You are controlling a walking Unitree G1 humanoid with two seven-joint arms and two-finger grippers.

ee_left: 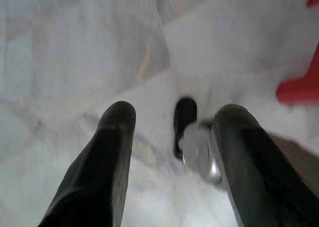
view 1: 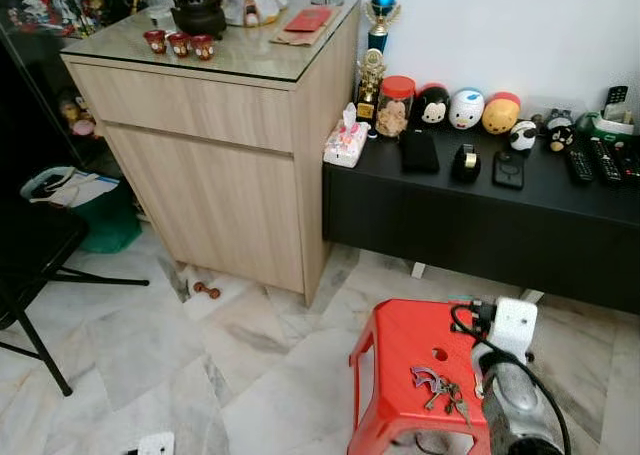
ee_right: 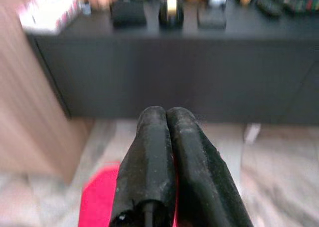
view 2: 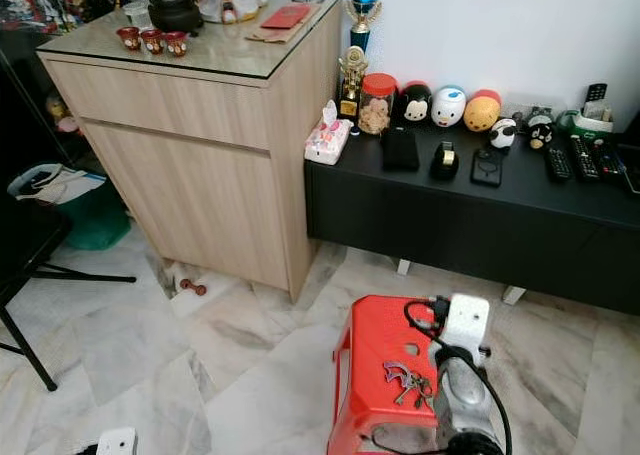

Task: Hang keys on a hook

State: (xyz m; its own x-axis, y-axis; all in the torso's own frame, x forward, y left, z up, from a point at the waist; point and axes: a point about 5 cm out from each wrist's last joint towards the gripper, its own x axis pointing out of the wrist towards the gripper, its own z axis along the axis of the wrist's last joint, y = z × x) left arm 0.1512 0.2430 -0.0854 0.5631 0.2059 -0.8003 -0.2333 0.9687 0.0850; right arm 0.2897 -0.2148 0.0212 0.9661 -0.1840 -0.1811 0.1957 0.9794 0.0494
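Keys (view 1: 440, 388): lying on red stool (view 1: 400, 340). Right gripper (ee_right: 167, 118): jaws clenched, empty, above stool. Left gripper (ee_left: 172, 117): jaws released, over floor (view 1: 150, 345).

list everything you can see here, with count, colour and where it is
keys: one bunch, grey metal, on the stool
stool: one, red plastic, on the marble floor
cabinet: one, light wood with glass top, at left
teapot: one, black, on the cabinet
cups: three, red, beside the teapot
low bench: one, black, against the wall
tissue pack: one, white and pink, bench's left end
jar: one, red lid, on the bench
remotes: several, black, bench's right end
left claw: open, above the floor
right claw: shut, over the stool
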